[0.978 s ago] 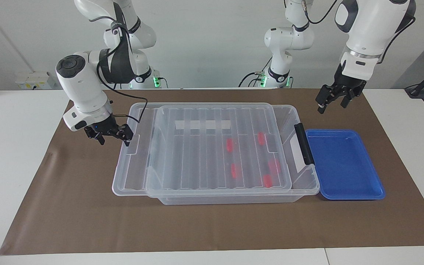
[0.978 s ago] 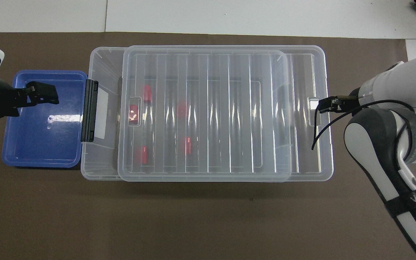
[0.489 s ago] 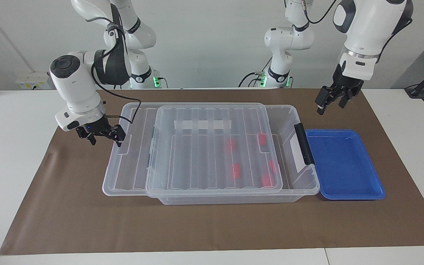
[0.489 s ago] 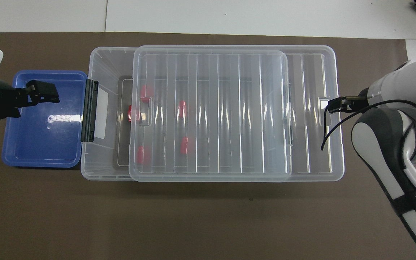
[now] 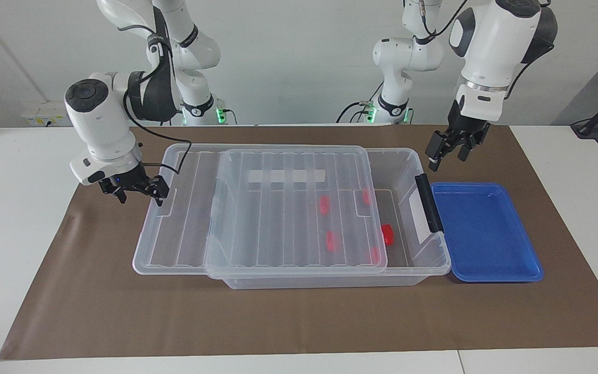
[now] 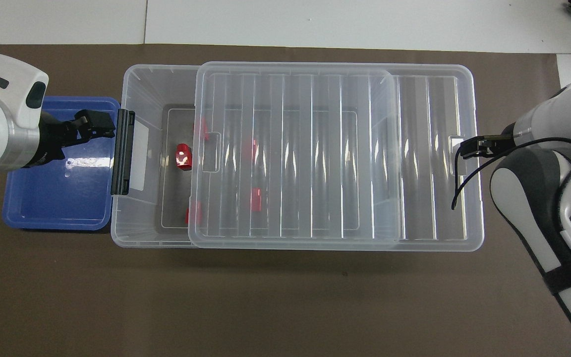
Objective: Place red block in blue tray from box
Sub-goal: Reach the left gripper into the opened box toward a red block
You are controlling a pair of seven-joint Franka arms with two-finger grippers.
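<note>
Two grippers are logged. The right gripper [image 5: 143,194] is set at the end of the ribbed transparent plastic lid [image 5: 278,218] toward the right arm's end of the table, touching its rim at the handle notch; whether it is clamped on that rim cannot be told. The left gripper [image 5: 447,156] is held with its fingers apart and nothing between them.

The lid is lying offset on the large clear rectangular plastic box [image 5: 330,281], overhanging it toward the right arm's end, so that a strip of the box interior is uncovered by the black clip handle [image 5: 427,202]. One small bright red plastic block [image 5: 387,234] is exposed in that strip, on the box floor. Four more red blocks [image 5: 324,204] are seen through the lid. The shallow glossy blue rectangular tray [image 5: 486,234] is set just beside the handle end of the box, on the brown mat [image 5: 299,322], with no block in it.

View comparison: in the overhead view the left gripper [image 6: 98,125] is seen over the tray's rim next to the handle [image 6: 123,151]; the facing view alone shows it raised and touching nothing. A white strip label [image 5: 286,176] is visible only in the facing view. The overhead view shows the right gripper [image 6: 466,150] aligned with the lid notch.
</note>
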